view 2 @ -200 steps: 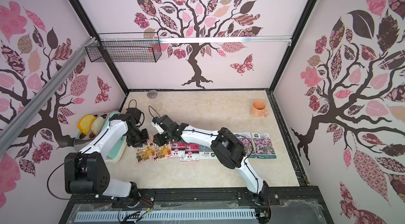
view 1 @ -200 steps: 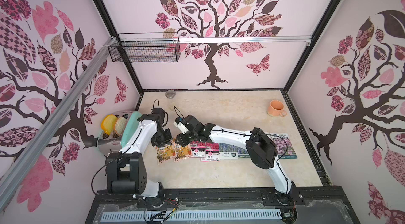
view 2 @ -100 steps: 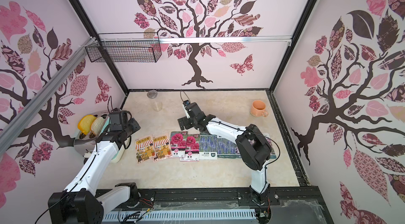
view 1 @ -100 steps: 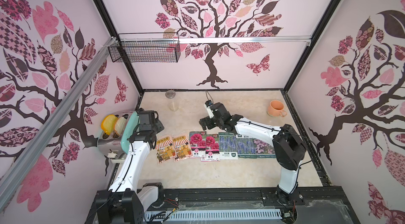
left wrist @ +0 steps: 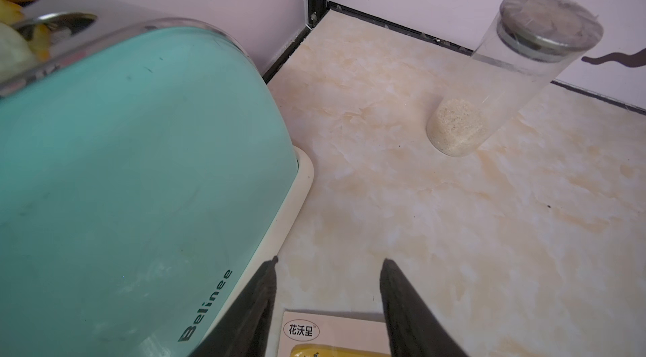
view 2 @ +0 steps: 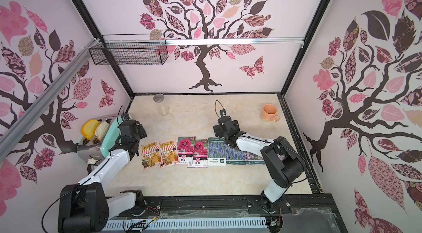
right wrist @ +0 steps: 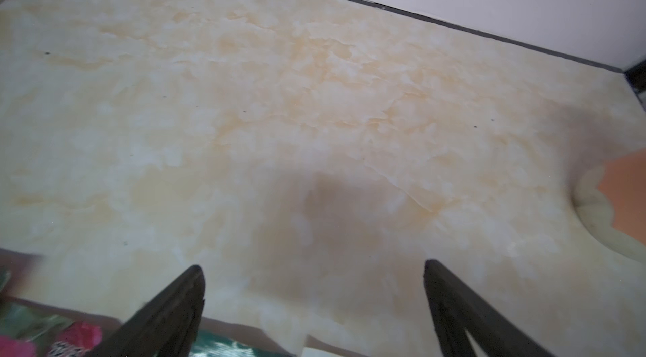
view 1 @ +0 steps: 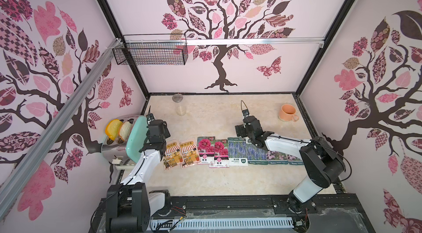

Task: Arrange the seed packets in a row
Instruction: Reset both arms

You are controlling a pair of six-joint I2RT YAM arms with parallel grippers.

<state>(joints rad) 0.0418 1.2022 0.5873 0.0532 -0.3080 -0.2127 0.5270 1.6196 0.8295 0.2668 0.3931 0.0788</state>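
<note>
Jar (left wrist: 489,86) has a little sandy powder (left wrist: 456,128), toaster (left wrist: 122,163) holds bread (view 1: 124,130). Glossy packets (view 1: 219,152) in a row, orange left, purple right. Left gripper (left wrist: 328,264) and right gripper (right wrist: 314,268) both spread.

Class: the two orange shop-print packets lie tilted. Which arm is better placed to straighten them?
Left, probably: its open jaws hang beside the glossy orange shop-print packets, one edge showing between them; the right arm's jaws are by the purple lavender packets.

"Belinee" is printed on the teal toaster (left wrist: 133,180), just outside the fingers (left wrist: 251,309) of the left gripper (left wrist: 328,262); "花沃呈" is read on the seed packet (left wrist: 335,334) between them.
</note>
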